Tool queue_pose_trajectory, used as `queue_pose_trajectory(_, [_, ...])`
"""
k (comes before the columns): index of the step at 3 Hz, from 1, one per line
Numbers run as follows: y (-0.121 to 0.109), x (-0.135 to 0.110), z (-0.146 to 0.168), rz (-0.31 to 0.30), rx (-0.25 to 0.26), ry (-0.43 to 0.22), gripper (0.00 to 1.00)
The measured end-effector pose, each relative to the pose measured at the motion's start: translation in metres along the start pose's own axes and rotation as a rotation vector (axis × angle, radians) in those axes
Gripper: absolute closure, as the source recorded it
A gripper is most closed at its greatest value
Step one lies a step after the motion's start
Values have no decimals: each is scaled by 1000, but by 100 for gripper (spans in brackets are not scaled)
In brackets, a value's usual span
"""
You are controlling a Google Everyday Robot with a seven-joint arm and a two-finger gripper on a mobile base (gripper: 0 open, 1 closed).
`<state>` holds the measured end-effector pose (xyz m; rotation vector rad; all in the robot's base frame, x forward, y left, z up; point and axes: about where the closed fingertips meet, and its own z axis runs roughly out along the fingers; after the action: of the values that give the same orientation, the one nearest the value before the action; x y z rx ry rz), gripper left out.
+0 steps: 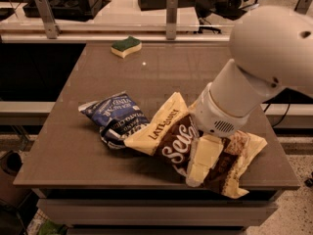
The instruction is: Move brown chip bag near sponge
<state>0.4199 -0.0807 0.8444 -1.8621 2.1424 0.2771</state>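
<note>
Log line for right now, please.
gripper: over brown chip bag | brown chip bag: table front, against blue chip bag | sponge: far edge, well apart | task: not yet done

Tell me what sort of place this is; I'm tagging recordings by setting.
Probably an office or lab: pale desks carrying dark equipment behind the table. The gripper is down on the brown chip bag.

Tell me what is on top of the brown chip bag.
The gripper sits over the right half of the brown chip bag. The bag surface beneath it is hidden; the fingers are down on the bag.
</note>
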Motion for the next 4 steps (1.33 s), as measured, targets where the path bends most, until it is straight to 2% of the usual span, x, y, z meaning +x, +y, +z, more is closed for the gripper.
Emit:
queue_pose_trajectory(1, [-3,-5,0,-2,18,-16,18])
queue_pose_trajectory(4, [-1,-7,-2,-7,23,-14,87])
